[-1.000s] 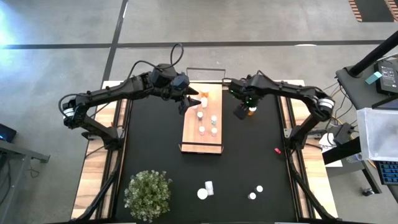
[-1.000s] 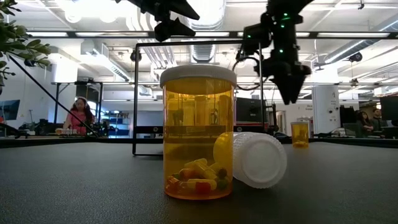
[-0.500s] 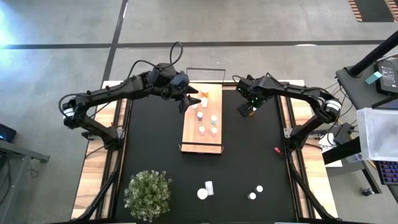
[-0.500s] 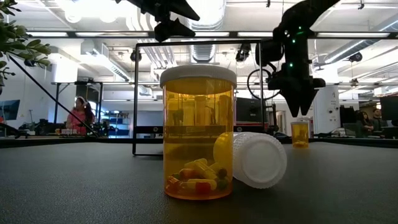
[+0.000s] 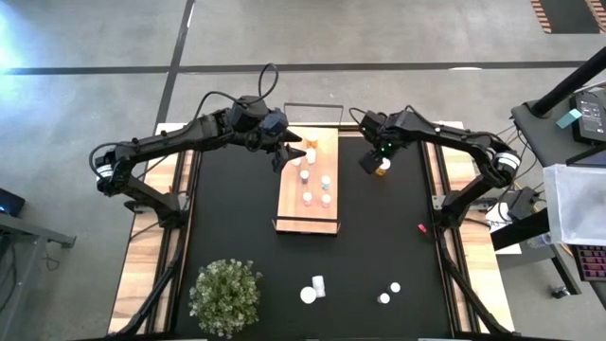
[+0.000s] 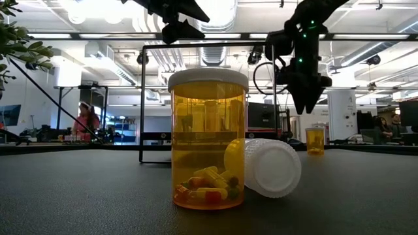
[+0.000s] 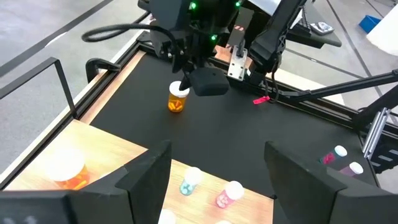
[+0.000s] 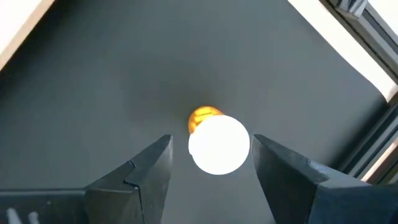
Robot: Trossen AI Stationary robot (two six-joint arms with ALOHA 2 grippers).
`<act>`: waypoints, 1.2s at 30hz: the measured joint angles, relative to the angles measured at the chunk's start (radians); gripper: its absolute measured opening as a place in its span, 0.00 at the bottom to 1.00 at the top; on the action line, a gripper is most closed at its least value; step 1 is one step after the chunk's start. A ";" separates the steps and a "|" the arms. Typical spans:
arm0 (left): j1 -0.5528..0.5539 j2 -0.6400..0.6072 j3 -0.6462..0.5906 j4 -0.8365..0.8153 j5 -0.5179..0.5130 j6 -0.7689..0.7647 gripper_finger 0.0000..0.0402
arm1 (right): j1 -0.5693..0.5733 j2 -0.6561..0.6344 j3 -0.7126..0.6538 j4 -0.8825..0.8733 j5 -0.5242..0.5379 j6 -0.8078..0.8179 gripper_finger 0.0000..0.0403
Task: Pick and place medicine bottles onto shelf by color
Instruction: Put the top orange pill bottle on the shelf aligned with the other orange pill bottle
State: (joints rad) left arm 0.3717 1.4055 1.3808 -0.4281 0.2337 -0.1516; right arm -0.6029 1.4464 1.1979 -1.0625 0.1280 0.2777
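Note:
The light-wood shelf (image 5: pixel 308 210) lies on the black mat, with several small bottles standing on it: an orange one (image 7: pixel 68 171), a bluish one (image 7: pixel 186 184) and a pink one (image 7: pixel 227 196). My left gripper (image 5: pixel 282 156) hangs open and empty over the shelf's far left part. An orange bottle with a white cap (image 5: pixel 383 168) stands upright on the mat to the right of the shelf. My right gripper (image 8: pixel 211 142) is open above it, pointing down, with one finger on either side of the cap (image 8: pixel 219 144), and clear of the bottle in the low view (image 6: pixel 303 98).
At the near edge, an upright orange bottle (image 6: pixel 209 140) stands with another lying beside it (image 6: pixel 264 166). Two small bottles (image 5: pixel 389 293) stand farther right. A potted plant (image 5: pixel 225 296) is at the near left. A small red thing (image 5: pixel 422 228) lies at the right. A black wire frame (image 5: pixel 312 112) stands at the shelf's far end.
My right gripper has moved toward the table's right edge and down toward the orange bottle on the mat. It has then risen a little and come back slightly toward the shelf. The bottle has stayed where it was.

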 joint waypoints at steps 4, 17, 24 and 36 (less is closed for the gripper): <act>0.000 0.000 0.000 -0.001 0.000 0.000 0.60 | 0.000 0.000 0.011 -0.001 0.000 0.001 0.52; 0.000 0.000 0.000 -0.001 -0.004 0.000 0.60 | -0.005 0.000 0.001 -0.016 -0.033 0.008 0.83; 0.000 0.000 0.000 -0.001 -0.004 0.001 0.60 | -0.004 0.000 0.001 -0.027 -0.055 0.039 0.89; 0.002 0.000 0.000 -0.002 -0.003 0.001 0.60 | -0.012 0.036 -0.045 -0.003 -0.049 0.053 0.89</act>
State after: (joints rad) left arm 0.3733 1.4055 1.3808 -0.4297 0.2302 -0.1505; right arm -0.6149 1.4820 1.1534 -1.0658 0.0790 0.3306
